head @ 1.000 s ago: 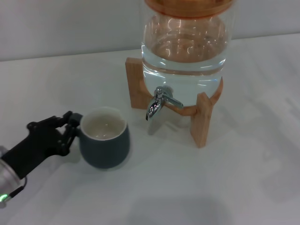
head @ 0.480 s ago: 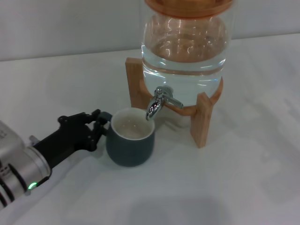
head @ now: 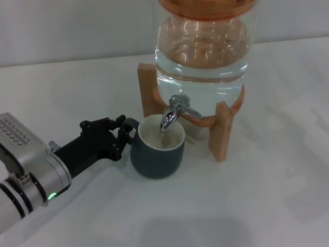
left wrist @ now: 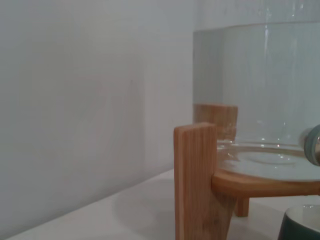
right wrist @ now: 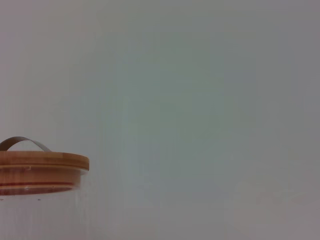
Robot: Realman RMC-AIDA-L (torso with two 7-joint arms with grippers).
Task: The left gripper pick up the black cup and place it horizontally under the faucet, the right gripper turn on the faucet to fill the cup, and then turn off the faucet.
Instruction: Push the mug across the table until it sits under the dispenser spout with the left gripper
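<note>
The black cup (head: 158, 147) stands upright on the white table, its cream inside right below the spout of the chrome faucet (head: 174, 114). My left gripper (head: 125, 135) reaches in from the lower left and is shut on the cup's small handle. The faucet's lever points forward and to the right, and no water runs. In the left wrist view only a sliver of the black cup (left wrist: 300, 226) shows, with the wooden stand (left wrist: 196, 180) close by. The right gripper is out of view.
The glass dispenser (head: 202, 49), part full of water, rests on a wooden stand (head: 221, 128) behind the cup. Its wooden lid (right wrist: 42, 161) shows in the right wrist view. A grey wall runs behind the white table (head: 267, 195).
My left gripper has slid the cup to the right and a little farther back, from the left of the table to under the faucet's spout. The arm reaches further in.
</note>
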